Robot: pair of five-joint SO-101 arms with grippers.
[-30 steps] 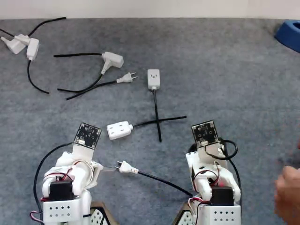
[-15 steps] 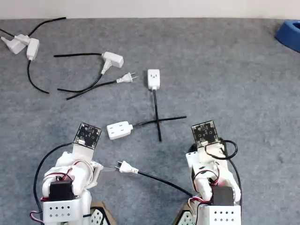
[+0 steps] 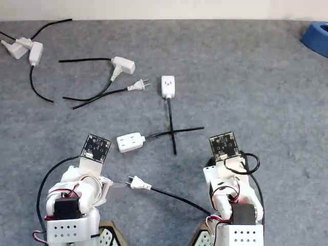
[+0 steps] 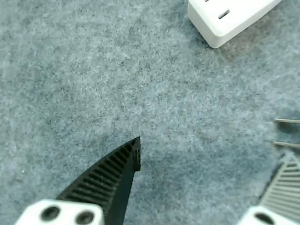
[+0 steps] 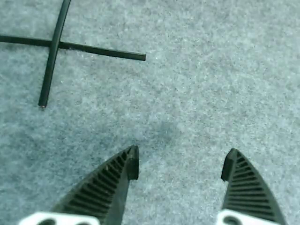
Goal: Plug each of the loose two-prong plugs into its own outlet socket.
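A white outlet socket lies mid-table, its black cord running toward me. A second socket lies in front of the left arm, and its corner shows in the left wrist view. One two-prong plug rests just left of the far socket. Another plug lies beside the left arm; its prongs show just off one finger of my open left gripper. My right gripper stands open over bare carpet, near the crossed cords.
A white socket with a plug already in it lies at the back left. Two joined white pieces sit in the far left corner. A blue object is at the far right edge. Grey carpet covers the table.
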